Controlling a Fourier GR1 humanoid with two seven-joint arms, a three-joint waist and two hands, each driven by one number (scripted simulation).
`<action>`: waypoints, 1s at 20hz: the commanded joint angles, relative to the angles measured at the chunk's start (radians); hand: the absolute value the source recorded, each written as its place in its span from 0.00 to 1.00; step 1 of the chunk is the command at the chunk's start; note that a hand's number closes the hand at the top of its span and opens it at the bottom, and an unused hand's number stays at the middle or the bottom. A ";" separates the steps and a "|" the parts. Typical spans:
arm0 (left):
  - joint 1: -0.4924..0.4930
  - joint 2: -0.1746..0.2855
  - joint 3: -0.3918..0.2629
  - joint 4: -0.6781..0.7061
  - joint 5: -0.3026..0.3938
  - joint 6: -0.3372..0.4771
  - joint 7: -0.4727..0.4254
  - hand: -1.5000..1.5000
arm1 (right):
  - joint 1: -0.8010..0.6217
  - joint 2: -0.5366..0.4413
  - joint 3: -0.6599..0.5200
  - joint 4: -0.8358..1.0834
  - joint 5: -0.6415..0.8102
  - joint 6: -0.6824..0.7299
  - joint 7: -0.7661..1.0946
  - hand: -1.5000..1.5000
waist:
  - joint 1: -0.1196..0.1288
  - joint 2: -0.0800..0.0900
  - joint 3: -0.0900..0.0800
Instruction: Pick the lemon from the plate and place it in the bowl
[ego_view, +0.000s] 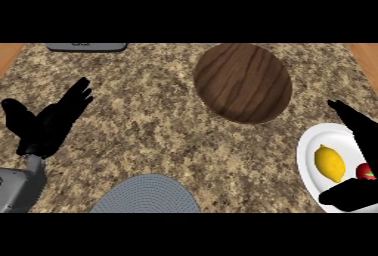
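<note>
A yellow lemon (329, 163) lies on a white plate (308, 150) at the right edge of the counter, beside a small red fruit (365, 171). My right hand (361, 126) is over the plate, open. Its straight fingers run along the far side of the lemon and its thumb (347, 196) lies on the near side, neither closed on the fruit. A brown wooden round dish (244, 82) stands at the back, left of the plate. A grey ribbed round dish (148, 196) sits at the front centre. My left hand (46, 124) rests open at the left, fingers up.
A grey flat object (87, 46) lies at the back left edge. Wooden borders (7, 55) frame the speckled stone counter (148, 130) on both sides. Bare stone lies between the wooden dish, the grey dish and the plate.
</note>
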 joint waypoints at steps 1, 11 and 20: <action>-0.019 -0.036 0.001 0.039 -0.048 0.001 -0.016 0.50 | -0.017 0.037 0.027 -0.012 0.019 0.080 0.124 0.00 | -0.012 -0.001 0.001; 0.045 -0.046 0.041 0.013 -0.066 -0.033 -0.035 0.50 | -0.022 0.057 0.041 0.073 0.053 0.126 0.133 0.00 | -0.011 -0.001 0.001; -0.018 -0.061 0.106 0.057 -0.082 -0.090 -0.007 0.50 | -0.048 0.133 -0.017 0.251 0.137 0.137 -0.022 0.00 | -0.008 0.000 0.001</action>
